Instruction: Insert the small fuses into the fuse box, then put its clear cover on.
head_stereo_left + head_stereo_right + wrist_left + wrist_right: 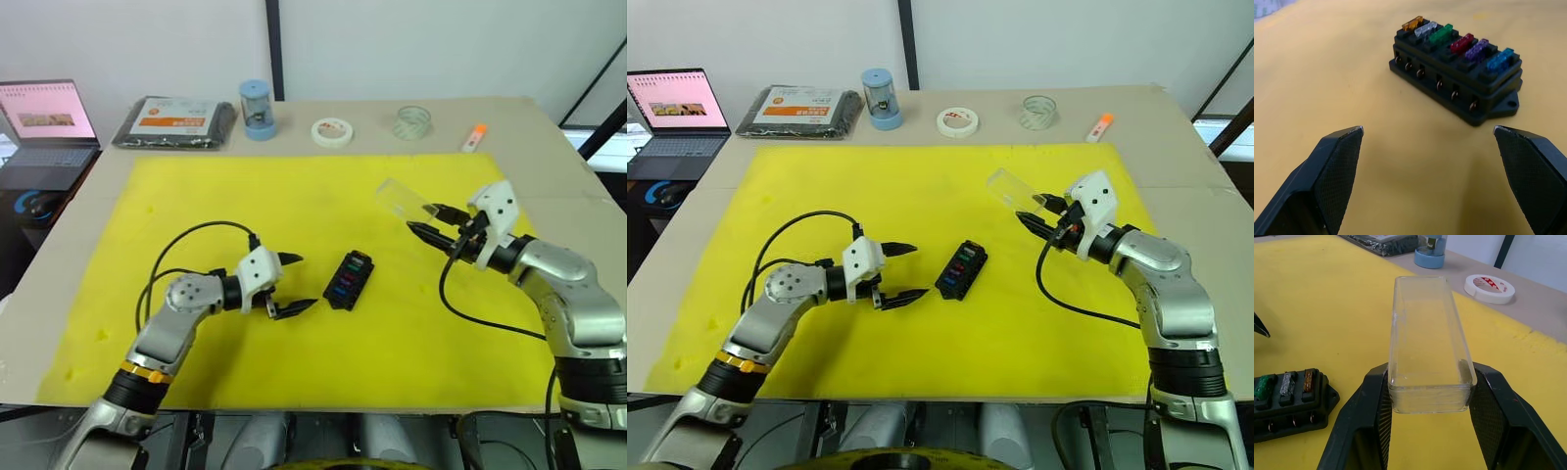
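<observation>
**Cover gripped at one end, fuse box loaded and waiting**

While the fuse box (pixel 349 279) sits on the yellow mat (pixel 294 211) with all six small fuses (pixel 1457 41) seated in a row, the right tool (pixel 433 221) is closed on one short end of the clear cover (pixel 1427 340), holding it in the air, well apart from the box. The left tool (pixel 294 284) stands wide apart and empty just beside the box. The cover looks light, thin-walled, stiff and smooth, so it may slip or twist in the pads; a moderate squeeze across its side walls seems right. The box, small and light, would likely slide unless braced by its long sides.
</observation>
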Motion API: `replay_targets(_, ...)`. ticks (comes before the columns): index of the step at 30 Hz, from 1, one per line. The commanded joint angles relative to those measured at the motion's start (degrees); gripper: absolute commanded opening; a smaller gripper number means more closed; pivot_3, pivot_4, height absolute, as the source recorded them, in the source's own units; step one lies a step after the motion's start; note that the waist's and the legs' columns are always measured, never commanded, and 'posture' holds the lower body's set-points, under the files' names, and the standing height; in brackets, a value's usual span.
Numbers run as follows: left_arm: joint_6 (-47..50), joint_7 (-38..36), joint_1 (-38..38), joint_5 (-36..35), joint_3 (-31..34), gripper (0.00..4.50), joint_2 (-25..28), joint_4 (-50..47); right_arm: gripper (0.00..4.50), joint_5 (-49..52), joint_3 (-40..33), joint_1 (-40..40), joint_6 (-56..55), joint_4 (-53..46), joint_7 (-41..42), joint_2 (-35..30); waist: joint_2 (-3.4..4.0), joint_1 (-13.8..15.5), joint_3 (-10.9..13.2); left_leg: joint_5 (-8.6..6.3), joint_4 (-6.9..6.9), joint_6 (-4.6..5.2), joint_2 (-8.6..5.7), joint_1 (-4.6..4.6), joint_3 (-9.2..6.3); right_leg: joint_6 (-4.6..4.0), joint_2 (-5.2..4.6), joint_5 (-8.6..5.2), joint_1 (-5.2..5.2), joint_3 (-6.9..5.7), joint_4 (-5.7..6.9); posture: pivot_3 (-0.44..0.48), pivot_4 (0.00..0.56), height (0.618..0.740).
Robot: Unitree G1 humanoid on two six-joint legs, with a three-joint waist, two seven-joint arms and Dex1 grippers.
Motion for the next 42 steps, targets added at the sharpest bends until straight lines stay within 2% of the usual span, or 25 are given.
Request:
replay_targets(1, -1.29, 0.61, -0.59, 1.18, -0.84, 4.5, -0.97, 0.55, 1.86, 0.77, -0.7, -0.84, -0.52, -2.75, -0.13, -0.47, 0.0, -0.02, 0.0, 0.0, 0.0, 0.0, 0.0, 0.0, 0.0, 0.0, 0.0, 0.0, 0.0, 0.0, 0.0, 0.0, 0.15, 0.74)
replay_targets(9, -4.93, 5.73, -1.93, 6.07, -0.11, 4.5, -2.67, 5.13, 1.86, 0.75, -0.85, -0.12, -0.57, -3.26, -0.42, -0.35, 0.0, -0.02, 0.0, 0.0, 0.01, -0.01, 0.02, 0.04, 0.0, 0.0, 0.01, 0.0, 0.01, 0.0, 0.04, 0.0, 0.15, 0.74)
replay_targets(18, -2.16, 11.79, -4.64, 6.19, 2.26, 4.5, -5.57, 7.42, 1.86, 0.59, -0.99, -0.1, -1.03, -2.66, -0.5, -0.25, -0.01, -0.04, -0.01, 0.01, 0.03, -0.01, 0.02, 0.04, 0.0, 0.0, 0.02, 0.0, 0.02, 0.0, 0.05, 0.0, 0.15, 0.74)
replay_targets(22, -1.4, 12.17, -4.39, 5.84, 2.51, 4.5, -5.47, 6.61, 1.86, 0.37, -0.77, -0.47, -1.2, -2.03, -0.82, 0.07, -0.01, -0.04, -0.01, 0.01, 0.03, -0.01, 0.02, 0.05, 0.0, 0.0, 0.02, 0.0, 0.02, -0.01, 0.05, 0.0, 0.15, 0.74)
replay_targets(24, -0.07, 10.43, -3.33, 3.13, 3.39, 4.5, -5.07, 4.39, 1.86, 0.43, -0.78, -0.29, -1.09, -2.08, -0.9, 0.11, -0.01, -0.07, -0.01, 0.01, 0.03, -0.01, 0.02, 0.04, 0.0, 0.0, 0.02, 0.0, 0.02, 0.0, 0.05, 0.0, 0.15, 0.74)
replay_targets(28, 4.11, 3.26, -0.4, -3.59, 4.05, 4.5, -2.5, -2.05, 1.86, 0.5, -0.9, -0.05, -1.2, -1.73, -0.58, -0.17, -0.01, -0.14, -0.01, 0.01, 0.0, -0.01, 0.03, 0.03, 0.0, 0.0, 0.02, 0.0, -0.02, 0.0, 0.05, 0.0, 0.15, 0.74)
replay_targets(31, 7.69, 0.44, 0.58, -5.7, 3.26, 4.5, -0.34, -5.56, 1.86, 0.56, -0.97, -0.3, -1.12, -1.65, -0.65, -0.16, 0.0, -0.1, 0.0, 0.01, 0.01, -0.01, 0.03, 0.02, 0.0, 0.0, 0.02, 0.0, -0.02, 0.0, 0.05, 0.0, 0.15, 0.74)
replay_targets(34, 9.14, 0.52, 0.6, -5.36, 1.81, 4.5, -0.78, -6.65, 1.86, 0.5, -0.89, -0.42, -1.15, -1.6, -0.8, -0.03, -0.01, 0.01, 0.0, 0.01, 0.02, -0.01, 0.02, 0.03, 0.0, 0.0, 0.01, 0.0, 0.01, 0.0, 0.04, 0.0, 0.15, 0.74)
replay_targets(38, 7.71, 5.28, 0.27, -0.97, -1.71, 4.5, -5.37, -4.41, 1.86, 0.32, -1.04, -0.46, -1.06, -1.48, -1.13, -0.11, -0.01, 0.06, -0.01, 0.0, 0.02, 0.0, -0.01, 0.01, 0.0, 0.0, 0.0, 0.0, 0.02, 0.0, 0.01, 0.0, 0.15, 0.74)
replay_targets(42, 6.71, 7.47, 0.5, 1.82, -3.93, 4.5, -7.52, -2.59, 1.86, 0.63, -1.36, -0.02, -0.4, -2.65, -1.64, -0.3, -0.01, -0.09, -0.01, 0.0, 0.01, 0.0, 0.01, 0.03, 0.0, 0.0, 0.02, 0.0, 0.02, 0.0, 0.02, 0.0, 0.15, 0.74)
